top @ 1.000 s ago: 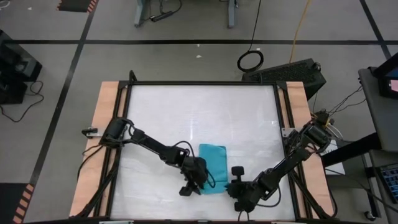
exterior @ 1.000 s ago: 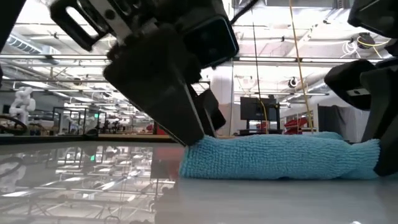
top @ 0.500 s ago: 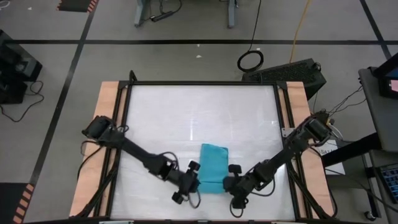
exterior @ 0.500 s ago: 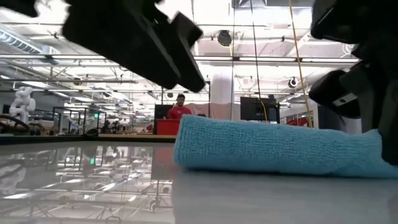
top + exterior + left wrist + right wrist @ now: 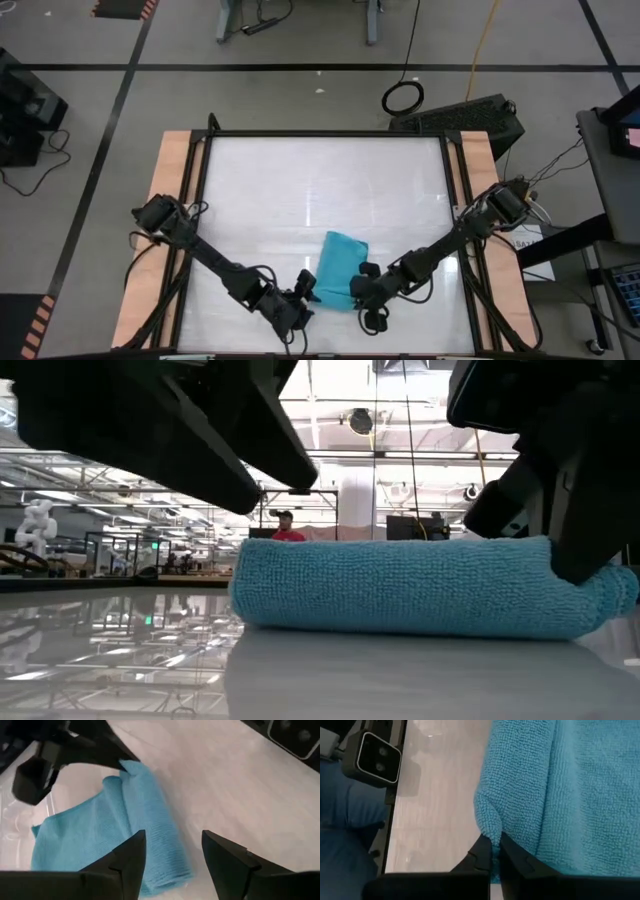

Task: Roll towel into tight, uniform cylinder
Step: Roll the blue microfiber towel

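Turquoise towel (image 5: 338, 272), partly rolled, lies at 6 o'clock on the white table (image 5: 320, 180), w/ right claw (image 5: 491, 851) pinching its edge at 3 o'clock and left claw (image 5: 172, 851) spread, apart at 7 o'clock; one-sided pull may skew or loosen the roll.

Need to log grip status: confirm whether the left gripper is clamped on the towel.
No: in the left wrist view the left gripper is open, with the towel lying ahead of its fingers, not pinched.
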You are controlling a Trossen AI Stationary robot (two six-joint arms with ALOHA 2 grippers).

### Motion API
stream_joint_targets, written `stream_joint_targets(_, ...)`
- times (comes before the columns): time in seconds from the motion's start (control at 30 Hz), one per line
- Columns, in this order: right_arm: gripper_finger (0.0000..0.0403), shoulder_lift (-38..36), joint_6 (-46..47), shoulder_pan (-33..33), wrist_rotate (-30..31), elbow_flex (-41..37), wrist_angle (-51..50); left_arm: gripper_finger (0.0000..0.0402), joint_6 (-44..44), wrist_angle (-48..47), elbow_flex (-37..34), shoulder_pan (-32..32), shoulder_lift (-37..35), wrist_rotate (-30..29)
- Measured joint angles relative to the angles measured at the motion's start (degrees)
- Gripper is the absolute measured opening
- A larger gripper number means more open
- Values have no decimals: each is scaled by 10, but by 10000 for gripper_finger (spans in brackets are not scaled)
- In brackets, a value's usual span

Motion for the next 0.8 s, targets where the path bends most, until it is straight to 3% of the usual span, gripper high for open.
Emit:
stream_joint_targets(0.2, 4, 0, 39, 0, -1, 0, 0, 221, 25, 6, 0, -4, 20, -3)
stream_joint_targets(0.47, 4, 0, 75, 0, 1, 0, 0, 224, 73, 21, 0, -21, 26, -69)
stream_joint_targets(0.8, 4, -1, 62, 4, 65, 1, 13, 224, 88, 14, 0, -31, 33, -91)
